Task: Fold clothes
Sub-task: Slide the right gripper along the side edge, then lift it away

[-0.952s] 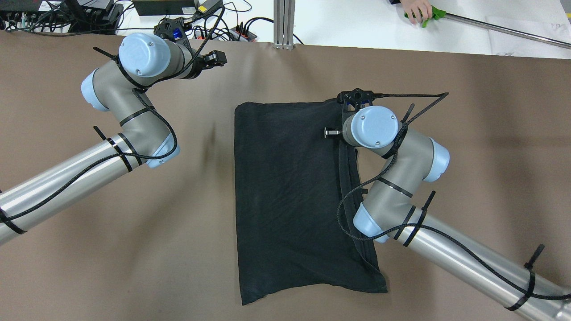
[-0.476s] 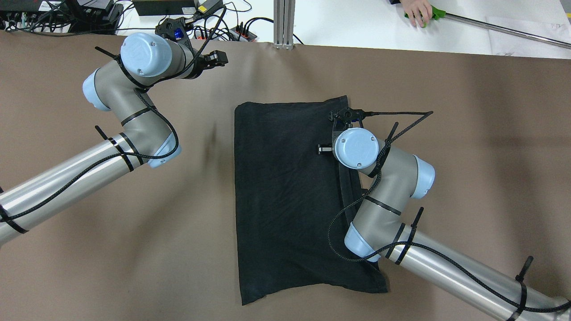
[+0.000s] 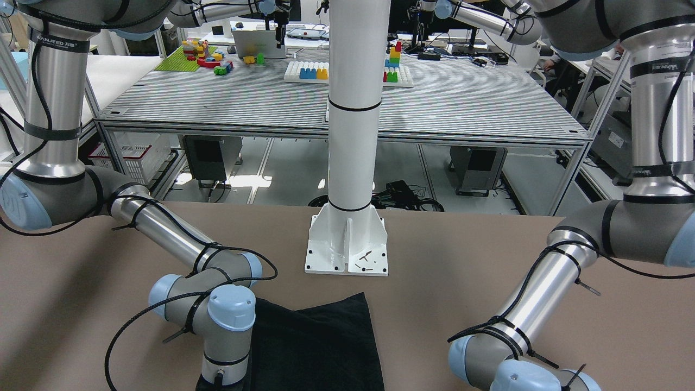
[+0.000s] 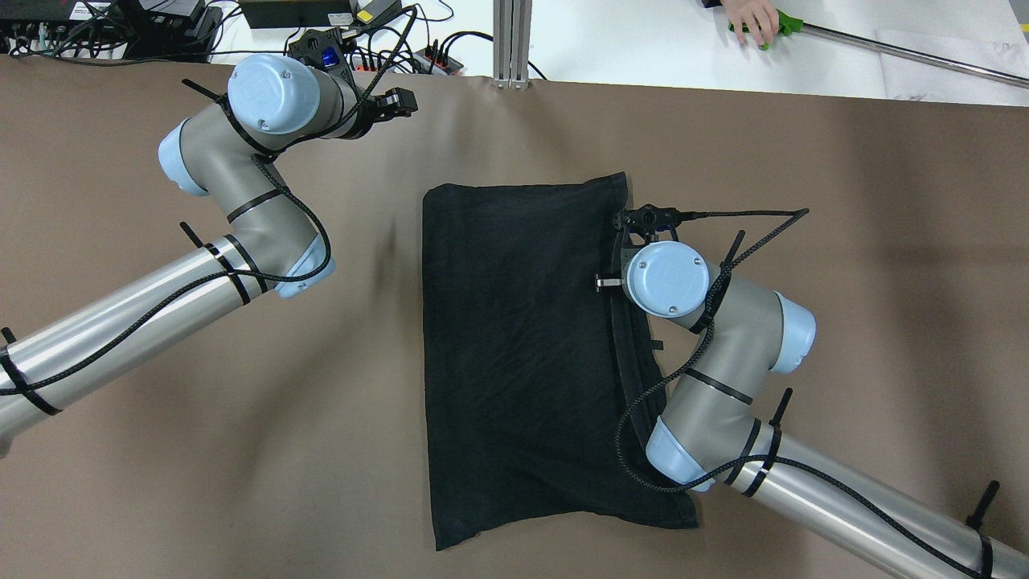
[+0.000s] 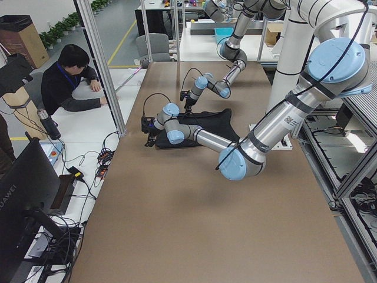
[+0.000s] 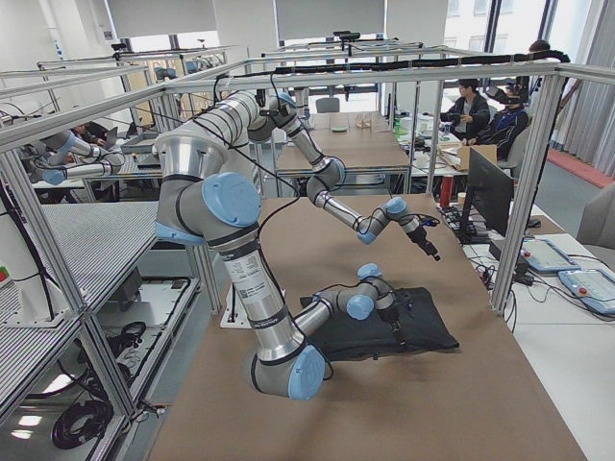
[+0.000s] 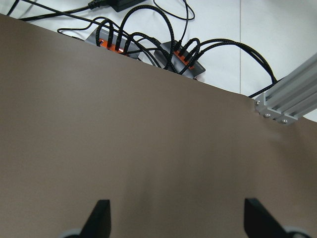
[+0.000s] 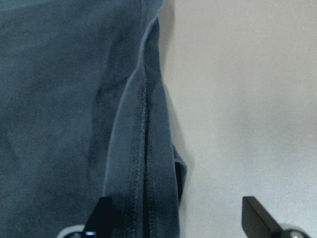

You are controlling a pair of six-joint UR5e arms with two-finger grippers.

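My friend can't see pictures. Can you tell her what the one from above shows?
A black cloth lies spread out in the middle of a brown table. The right arm bends down over the cloth's right edge, hiding its jaws. The left gripper hangs over bare table at the far left, away from the cloth.

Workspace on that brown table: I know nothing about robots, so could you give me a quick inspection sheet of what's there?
Surface: brown table cover, slightly rippled.
Job's things: thin black fabric garment, lying flat mid-table, layered hems along one long side.
Clutter: small dark bits on the white post's base plate.
Grippers: left gripper, jaws open over bare cover; right gripper, jaws open, one over the garment's edge, one over the cover.
Cables: black braided cables strapped along the left arm and right arm; power strips with black plugs beyond the far edge.
Surroundings: a person's hand past the far edge; a seated person alongside.
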